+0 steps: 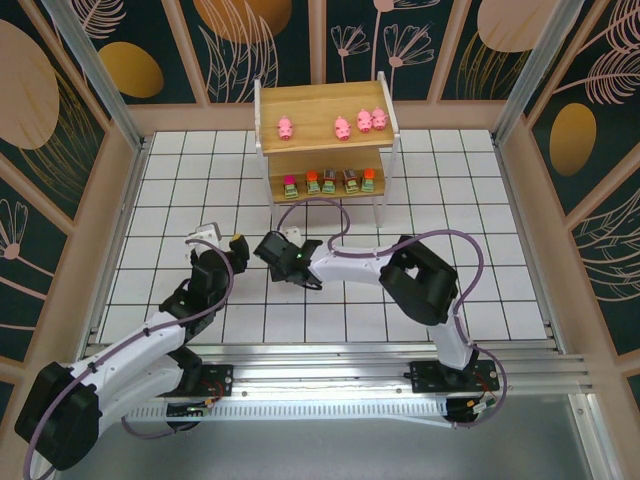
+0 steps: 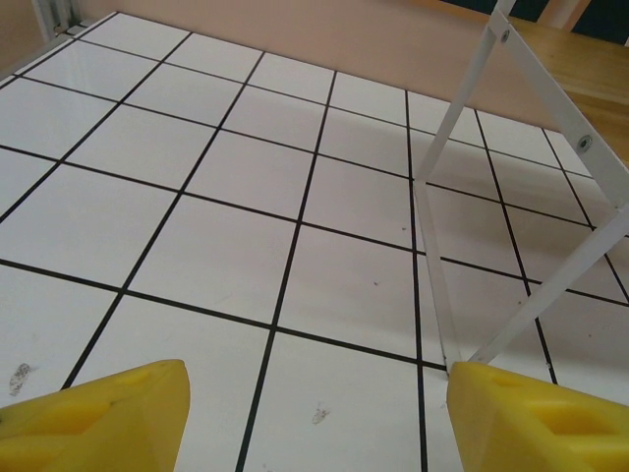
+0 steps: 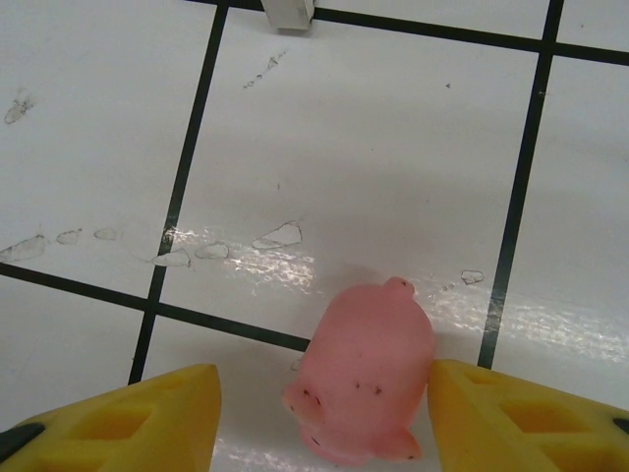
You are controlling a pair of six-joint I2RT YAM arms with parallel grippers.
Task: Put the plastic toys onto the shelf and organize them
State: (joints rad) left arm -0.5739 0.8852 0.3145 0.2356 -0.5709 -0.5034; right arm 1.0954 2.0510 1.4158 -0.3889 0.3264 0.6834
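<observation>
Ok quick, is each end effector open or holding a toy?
Left end effector: open, empty.
Right end effector: open around a pink pig, not gripping it.

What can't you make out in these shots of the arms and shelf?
Top view: the blocky toys, too small and shaded for details.
Left wrist view: the shelf, its boards cut off by the picture's edge.
Right wrist view: whether the right gripper presses the pig; the bottom edge crops it.

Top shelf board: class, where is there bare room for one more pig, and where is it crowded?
Bare wood lies between the leftmost pig and the second pig. The three right-hand pigs crowd together; blocky pieces fill the lower tier.
</observation>
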